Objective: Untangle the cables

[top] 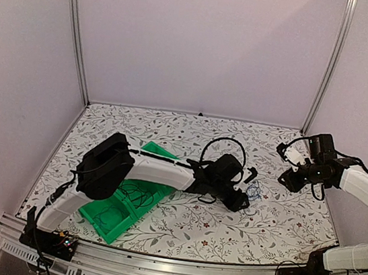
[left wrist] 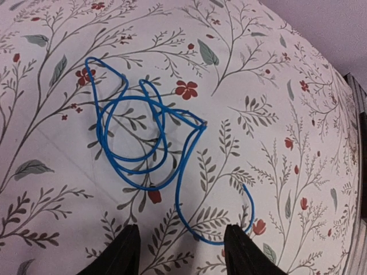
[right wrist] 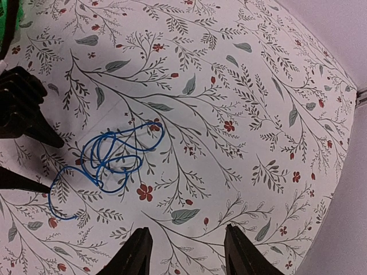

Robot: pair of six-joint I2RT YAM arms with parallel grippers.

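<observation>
Grasping of the thin blue coiled cable (left wrist: 149, 143), laid on the floral-print counter (left wrist: 275, 69) just before the open, empty left end effector (left wrist: 180, 238), is judged pending: closure on one strand is required.

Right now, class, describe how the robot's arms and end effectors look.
The left arm and right arm have white tubular links, bulky black joints and looping black cables. The left end effector and right end effector each show two tapered black fingers.
</observation>
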